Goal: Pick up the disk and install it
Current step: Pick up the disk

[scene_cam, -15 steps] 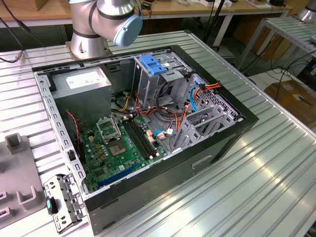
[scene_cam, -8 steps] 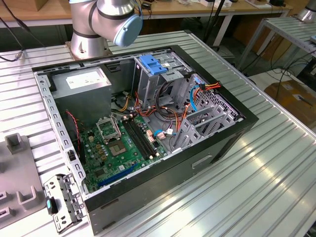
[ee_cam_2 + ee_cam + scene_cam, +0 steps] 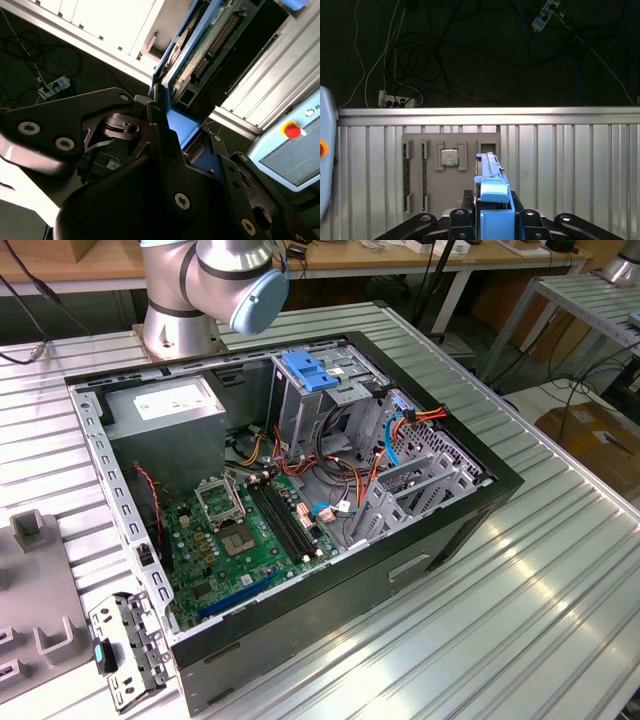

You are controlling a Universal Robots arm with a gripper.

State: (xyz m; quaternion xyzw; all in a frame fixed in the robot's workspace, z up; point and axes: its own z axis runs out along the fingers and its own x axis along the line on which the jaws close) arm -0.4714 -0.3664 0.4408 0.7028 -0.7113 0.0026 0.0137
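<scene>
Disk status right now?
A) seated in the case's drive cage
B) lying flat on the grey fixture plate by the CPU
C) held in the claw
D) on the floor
C: in the first wrist view the blue-framed disk stands clamped edge-on in the claw, with the grey plate lying apart beyond it.

Bright even overhead light, glare streaks on ribbed table (image 3: 540, 570), dim floor (image 3: 470, 60) in both wrist views, pincer (image 3: 492, 217) shadowed.

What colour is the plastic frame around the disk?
Bright blue; the disk shows it best in the first wrist view.
</scene>
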